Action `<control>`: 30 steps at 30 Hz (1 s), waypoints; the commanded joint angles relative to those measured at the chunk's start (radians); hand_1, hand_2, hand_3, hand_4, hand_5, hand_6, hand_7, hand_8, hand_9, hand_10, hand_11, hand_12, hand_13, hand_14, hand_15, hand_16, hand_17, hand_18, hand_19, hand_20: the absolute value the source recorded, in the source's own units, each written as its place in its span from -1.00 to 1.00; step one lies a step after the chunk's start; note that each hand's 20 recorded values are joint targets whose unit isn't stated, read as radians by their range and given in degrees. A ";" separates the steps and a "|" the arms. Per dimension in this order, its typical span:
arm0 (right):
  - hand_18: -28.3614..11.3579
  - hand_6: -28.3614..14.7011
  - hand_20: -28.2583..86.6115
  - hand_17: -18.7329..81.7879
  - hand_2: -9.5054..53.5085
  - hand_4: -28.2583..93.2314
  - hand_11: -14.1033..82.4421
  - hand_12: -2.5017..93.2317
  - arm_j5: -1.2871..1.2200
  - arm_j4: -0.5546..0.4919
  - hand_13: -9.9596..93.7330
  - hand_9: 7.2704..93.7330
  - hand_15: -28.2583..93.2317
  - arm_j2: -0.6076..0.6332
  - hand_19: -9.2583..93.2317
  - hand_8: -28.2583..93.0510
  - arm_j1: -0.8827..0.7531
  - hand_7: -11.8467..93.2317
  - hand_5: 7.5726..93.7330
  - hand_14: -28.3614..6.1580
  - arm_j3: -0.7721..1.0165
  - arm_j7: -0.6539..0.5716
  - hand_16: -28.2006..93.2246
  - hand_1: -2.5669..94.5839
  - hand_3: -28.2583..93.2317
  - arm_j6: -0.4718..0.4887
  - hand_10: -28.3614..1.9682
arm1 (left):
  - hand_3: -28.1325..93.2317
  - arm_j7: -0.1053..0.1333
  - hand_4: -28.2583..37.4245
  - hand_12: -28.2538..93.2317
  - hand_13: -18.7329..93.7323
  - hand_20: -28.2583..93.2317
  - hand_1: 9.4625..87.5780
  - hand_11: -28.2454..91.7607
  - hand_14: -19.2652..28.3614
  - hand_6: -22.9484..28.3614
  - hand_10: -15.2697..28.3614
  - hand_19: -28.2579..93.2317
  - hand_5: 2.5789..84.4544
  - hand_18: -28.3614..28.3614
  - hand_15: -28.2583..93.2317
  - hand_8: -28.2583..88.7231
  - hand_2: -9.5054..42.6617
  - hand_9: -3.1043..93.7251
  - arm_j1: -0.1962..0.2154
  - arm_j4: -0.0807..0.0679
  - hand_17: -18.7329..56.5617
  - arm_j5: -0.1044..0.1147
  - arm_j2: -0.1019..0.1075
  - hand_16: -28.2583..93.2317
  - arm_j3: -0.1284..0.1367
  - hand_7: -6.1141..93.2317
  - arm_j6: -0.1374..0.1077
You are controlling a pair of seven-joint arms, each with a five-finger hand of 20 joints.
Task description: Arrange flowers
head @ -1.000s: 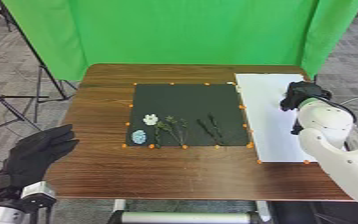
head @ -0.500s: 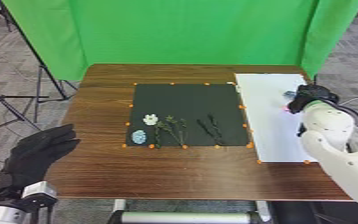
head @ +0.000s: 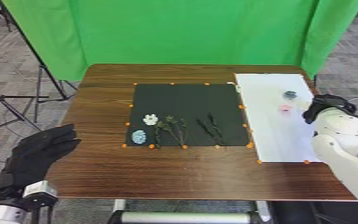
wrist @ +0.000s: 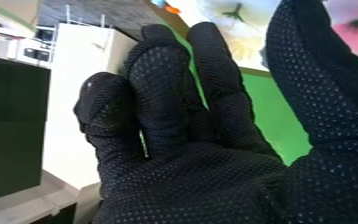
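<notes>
The brown table (head: 158, 175) is carrying a black mat (head: 180, 97) between the two hands' fingers and, under the right fingers' edge, a white sheet (head: 278, 140). The right hand (wrist: 193, 180) is pulling back outward, fingers loosely straight, pinching nothing, thumb apart; the left hand (head: 35, 156) is resting, fingers relaxed. That retreat is uncovering a grey-blue flower (head: 290, 94) and a smaller pink flower (head: 286, 107) inward of the right fingers, apparently leaving both placed and freeing the hand for another piece.

Grey carpet (head: 7, 55) lies around the brown table (head: 158, 175), with 1 green curtain (head: 184, 40) hanging behind.
</notes>
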State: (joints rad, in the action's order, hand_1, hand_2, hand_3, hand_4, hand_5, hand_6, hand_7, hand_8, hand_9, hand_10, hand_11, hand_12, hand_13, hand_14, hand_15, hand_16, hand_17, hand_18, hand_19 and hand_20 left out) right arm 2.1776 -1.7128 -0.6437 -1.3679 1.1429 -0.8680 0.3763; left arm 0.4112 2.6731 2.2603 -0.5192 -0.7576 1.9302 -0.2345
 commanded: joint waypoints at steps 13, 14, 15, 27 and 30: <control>-0.42 -0.04 -0.01 0.38 -0.99 -0.98 -0.40 -0.61 0.001 0.067 0.51 0.11 0.74 -0.009 1.00 -0.69 0.005 -0.48 0.07 0.04 -0.005 -0.021 -0.25 -0.15 0.82 -0.010 -0.41 | 0.82 0.017 -0.59 -0.38 -0.19 -0.32 -0.52 0.01 1.00 0.43 0.72 0.46 0.12 0.86 0.49 -0.68 -0.47 -0.12 0.004 -0.003 -0.74 0.007 0.002 -0.77 -0.011 -0.52 -0.002; -0.42 -0.03 -0.01 0.38 -0.99 -0.98 -0.40 -0.61 -0.001 0.067 0.51 0.12 0.74 -0.011 1.00 -0.69 0.000 -0.47 0.08 0.04 0.000 -0.019 -0.25 -0.15 0.82 -0.011 -0.40 | 0.82 0.018 -0.59 -0.38 -0.19 -0.32 -0.52 0.01 1.00 0.43 0.72 0.46 0.12 0.86 0.49 -0.68 -0.47 -0.12 0.004 -0.004 -0.74 0.007 0.003 -0.77 -0.011 -0.52 -0.001; -0.42 -0.03 0.00 0.38 -0.99 -0.98 -0.39 -0.61 0.001 0.070 0.52 0.13 0.73 -0.010 1.00 -0.69 0.001 -0.47 0.08 0.04 -0.007 -0.016 -0.25 -0.14 0.82 -0.023 -0.38 | 0.82 0.022 -0.59 -0.38 -0.19 -0.32 -0.52 0.01 1.00 0.43 0.72 0.46 0.12 0.86 0.49 -0.68 -0.47 -0.12 0.005 -0.004 -0.74 0.009 0.005 -0.77 -0.011 -0.52 -0.004; -0.39 0.18 0.01 0.43 -0.99 -1.00 -0.30 -0.60 0.049 0.085 0.61 0.40 0.70 -0.018 1.00 -0.69 0.002 -0.37 0.26 0.21 -0.048 -0.006 -0.23 0.02 0.78 -0.051 0.06 | 0.82 0.016 -0.59 -0.38 -0.19 -0.32 -0.52 0.01 1.00 0.44 0.72 0.46 0.12 0.86 0.49 -0.68 -0.47 -0.12 -0.002 -0.006 -0.74 0.007 0.002 -0.77 -0.011 -0.52 0.000; -0.38 0.20 0.02 0.45 -1.00 -1.00 -0.42 -0.43 0.064 0.092 0.64 0.55 0.69 -0.016 1.00 -0.55 0.003 -0.31 0.33 0.27 -0.057 -0.006 -0.21 0.13 0.70 -0.059 0.21 | 0.82 0.019 -0.59 -0.38 -0.18 -0.32 -0.52 0.01 1.00 0.44 0.72 0.45 0.12 0.86 0.50 -0.68 -0.47 -0.12 0.000 -0.005 -0.74 0.008 0.003 -0.77 -0.011 -0.52 0.000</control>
State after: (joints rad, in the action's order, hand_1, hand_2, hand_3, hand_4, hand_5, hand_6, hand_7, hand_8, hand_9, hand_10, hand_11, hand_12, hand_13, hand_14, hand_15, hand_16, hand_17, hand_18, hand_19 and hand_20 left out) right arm 2.2086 -1.6336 -0.6554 -1.3640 1.1014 -0.8678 0.3281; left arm 0.4302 2.6672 2.2568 -0.5155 -0.7541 1.9193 -0.2353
